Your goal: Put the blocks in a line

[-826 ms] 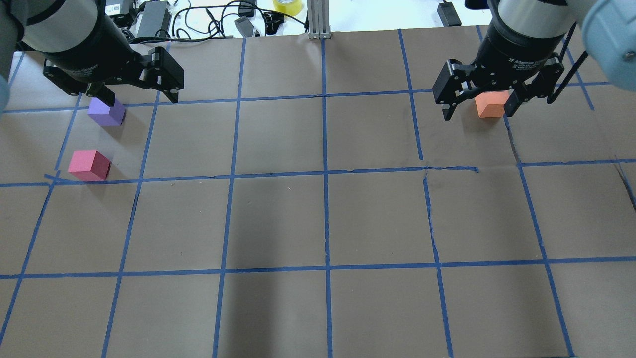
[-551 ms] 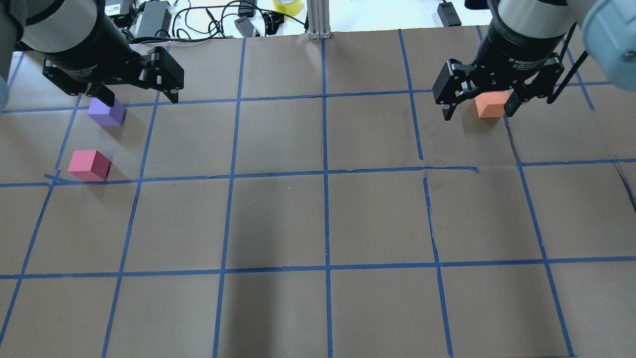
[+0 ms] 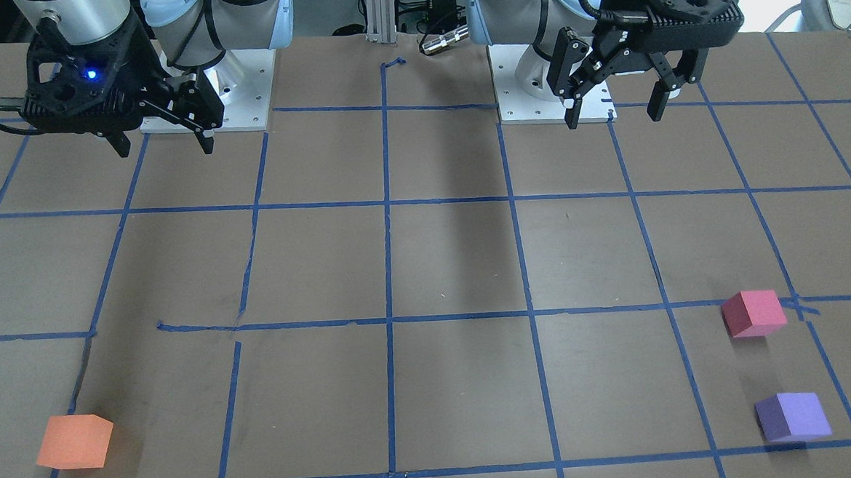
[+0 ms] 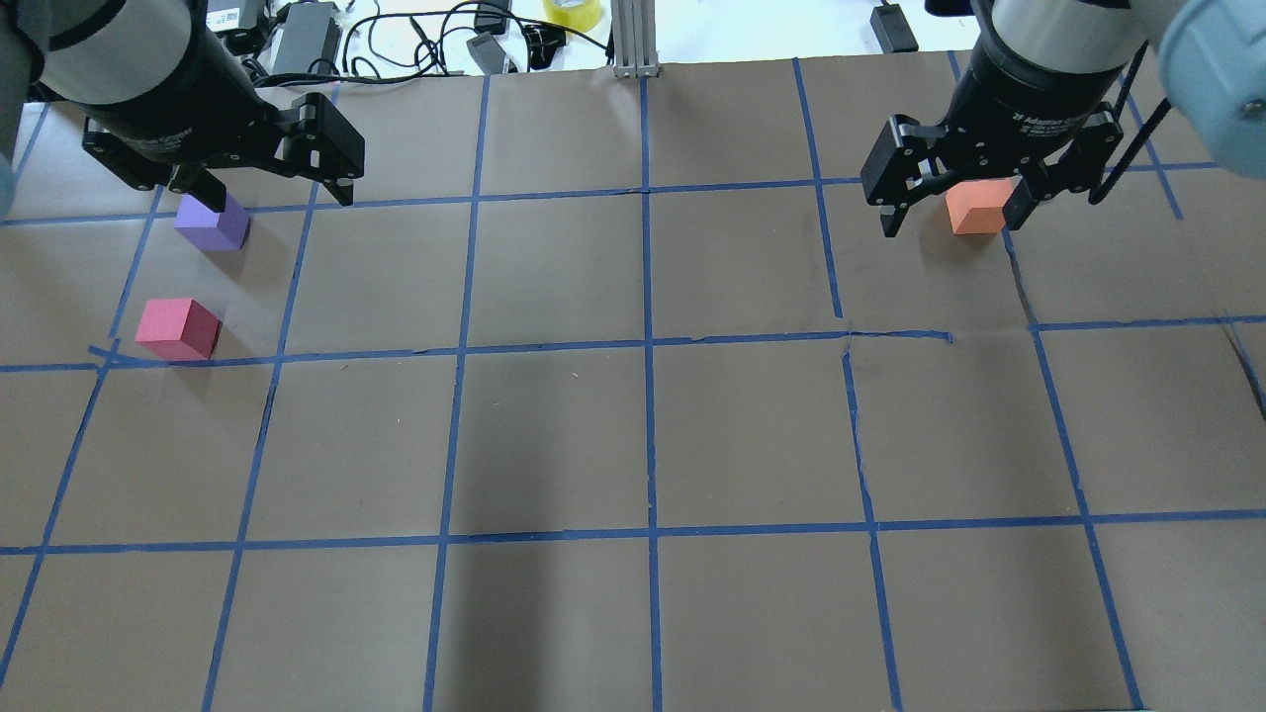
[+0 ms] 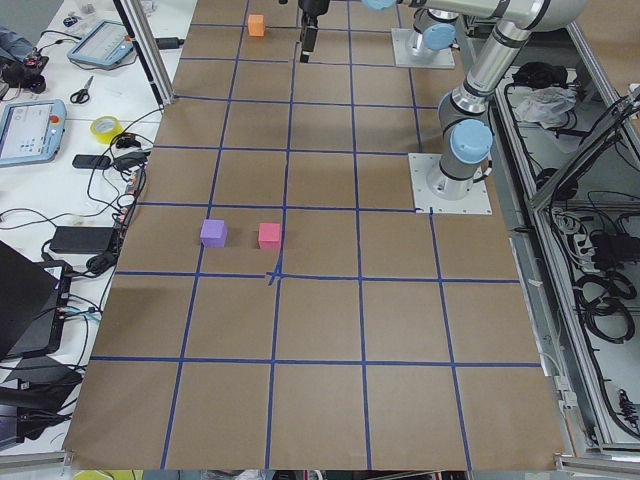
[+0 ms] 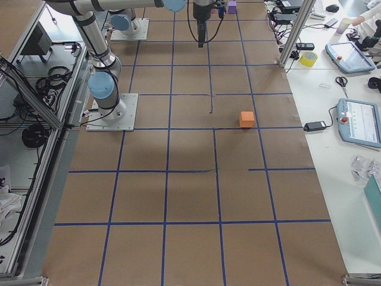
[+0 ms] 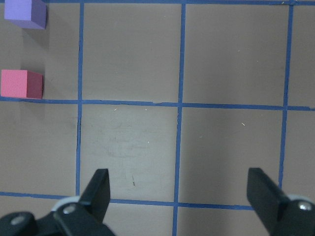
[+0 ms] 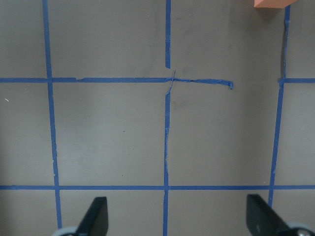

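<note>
The orange block point(image 4: 974, 213) point(image 3: 75, 441) sits on the table's far right, and its edge shows at the top of the right wrist view point(image 8: 273, 3). The red-pink block point(image 4: 178, 328) point(image 3: 753, 313) and the purple block point(image 4: 213, 225) point(image 3: 793, 416) sit close together at the far left. Both show in the left wrist view, red-pink point(image 7: 20, 83) and purple point(image 7: 25, 14). My left gripper point(image 4: 277, 198) point(image 3: 613, 116) point(image 7: 178, 182) hangs open and empty, high above the table near its base. My right gripper point(image 4: 949, 225) point(image 3: 166, 147) point(image 8: 176, 206) is likewise open, empty and raised.
The brown paper table cover point(image 4: 554, 435) carries a blue tape grid, with a torn seam point(image 4: 851, 341) right of centre. Cables and adapters point(image 4: 307, 35), a yellow tape roll point(image 4: 572, 10) and a metal post point(image 4: 633, 40) lie past the far edge. The arm bases point(image 3: 548, 79) stand on the robot's side.
</note>
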{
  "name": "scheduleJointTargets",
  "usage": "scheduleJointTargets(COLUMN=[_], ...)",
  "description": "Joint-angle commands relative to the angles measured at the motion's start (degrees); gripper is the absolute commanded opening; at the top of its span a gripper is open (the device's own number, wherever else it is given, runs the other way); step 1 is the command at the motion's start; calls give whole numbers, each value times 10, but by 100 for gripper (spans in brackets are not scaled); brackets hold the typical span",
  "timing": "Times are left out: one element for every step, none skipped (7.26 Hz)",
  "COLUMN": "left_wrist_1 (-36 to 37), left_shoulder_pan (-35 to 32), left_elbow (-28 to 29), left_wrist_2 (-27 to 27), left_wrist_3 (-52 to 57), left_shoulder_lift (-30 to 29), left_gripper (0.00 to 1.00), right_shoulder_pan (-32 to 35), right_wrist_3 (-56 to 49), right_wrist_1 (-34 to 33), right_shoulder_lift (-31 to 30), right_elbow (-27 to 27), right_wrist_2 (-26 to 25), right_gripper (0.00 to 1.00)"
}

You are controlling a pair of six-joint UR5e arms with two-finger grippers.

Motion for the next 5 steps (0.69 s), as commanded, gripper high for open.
scheduleJointTargets(left_wrist_1=[0,-1,-1,-1,-1], left_shoulder_pan=[0,0,0,0,0], left_elbow=[0,0,0,0,0], left_wrist_2=[0,0,0,0,0], left_wrist_3=[0,0,0,0,0], left_shoulder_lift=[0,0,1,1,1], left_gripper=[100,100,100,100,100], right_shoulder_pan=[-1,-1,-1,-1,-7], right_wrist_3=[1,0,1,0,-3], right_wrist_1=[-1,0,0,0,-1], right_shoulder_lift=[5,4,4,4,6], right_elbow=[1,1,1,1,1], right_wrist_2=[0,-1,0,-1,-1], right_gripper=[100,100,100,100,100])
